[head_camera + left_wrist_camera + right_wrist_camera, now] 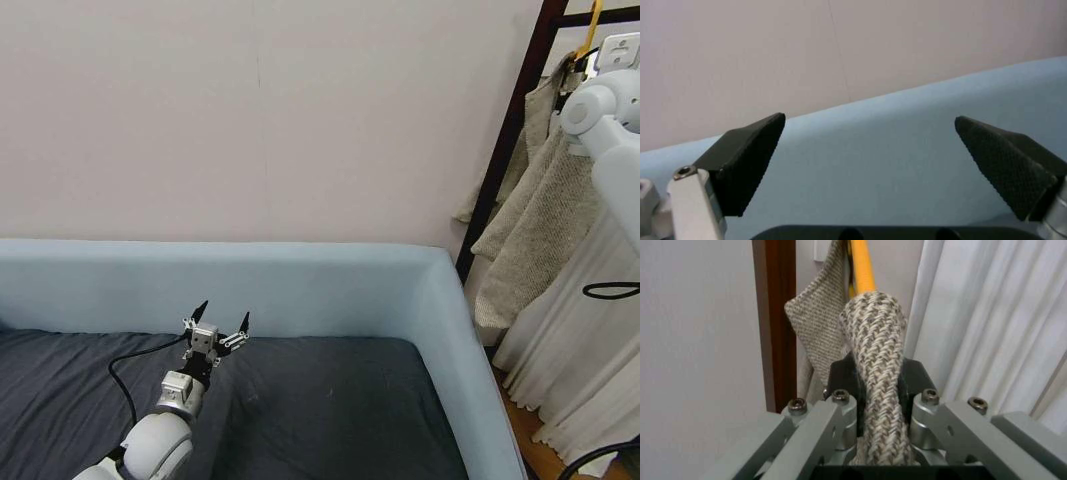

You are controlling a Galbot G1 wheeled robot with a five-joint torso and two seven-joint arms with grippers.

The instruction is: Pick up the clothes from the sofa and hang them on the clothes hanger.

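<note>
The knitted garment (875, 365) is off the sofa (450, 340) and up at the rack. A thick fold of it runs straight through the right end effector (878, 405), whose jaws are clamped on it from both sides. Just beyond the grip the knit rises to the yellow hanger (861, 265). A flatter panel of the same weave drapes beside the dark wooden rack post (777, 315), with the white curtain (987, 315) behind.

The step in hand looks like settling the hanger, with the garment on it, onto the rack. To do it well, I judge the yellow hanger's hook should sit fully over the rack's bar before the jaws let go. The release should be gentle, since loose knit can snag on the pads and be dragged off.

The left end effector (222, 316) hovers idle over the dark seat cushion (330, 410). Its jaws are wide apart and hold nothing, and it faces the pale blue backrest (250, 285).

Whether the hook actually rests over the bar or only hangs beside it cannot be made out. The hanger's top is cut off, and the right arm (600, 110) covers part of the rack in the head view.
</note>
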